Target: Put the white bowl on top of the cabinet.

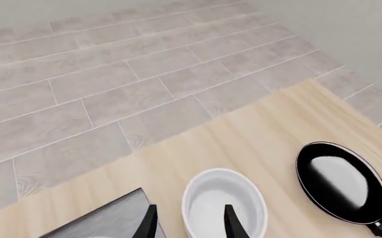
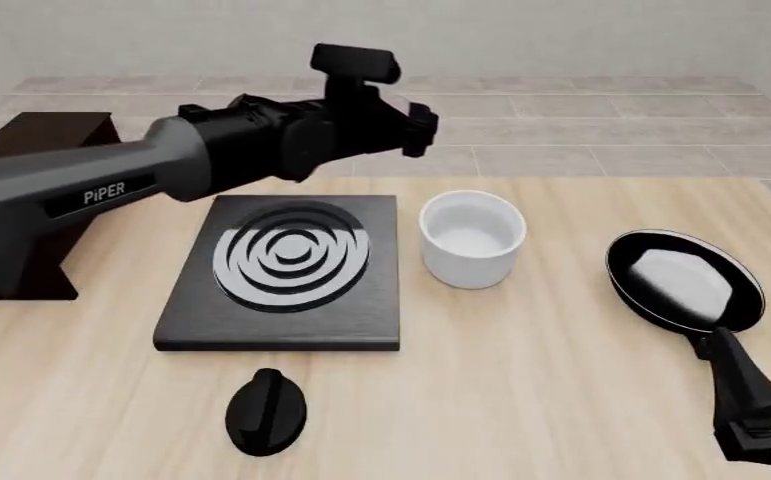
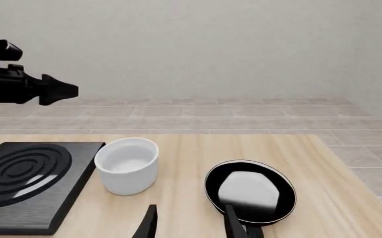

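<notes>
The left claw [image 2: 419,128] is hanging in the air above the far part of the worktop [image 2: 519,380], behind the gap between the stove plate [image 2: 285,270] and the white bowl [image 2: 472,238]. In the left wrist view its two dark fingertips [image 1: 149,224] are standing apart with nothing between them, and the bowl's rim is lying under and past them, not touched. The left arm [image 2: 105,190], lettered PIPER, is stretching in from the left side of the front view, passing above the stove plate's back left corner.

The right claw [image 3: 189,223] is sitting low at the near right corner of the worktop. Its fingers are also standing apart and holding nothing; in the right wrist view one of them is lying in front of the handle of the frying pan [image 2: 685,280], though whether they are touching cannot be told.

The white bowl is standing upright on the worktop, just beside the right edge of the stove plate and left of the frying pan, which is lying near the worktop's right edge. A black knob [image 2: 266,410] is resting on the worktop in front of the stove plate. The cabinet [image 2: 32,210] is standing at the far left, partly hidden behind the left arm, well apart from the bowl.
</notes>
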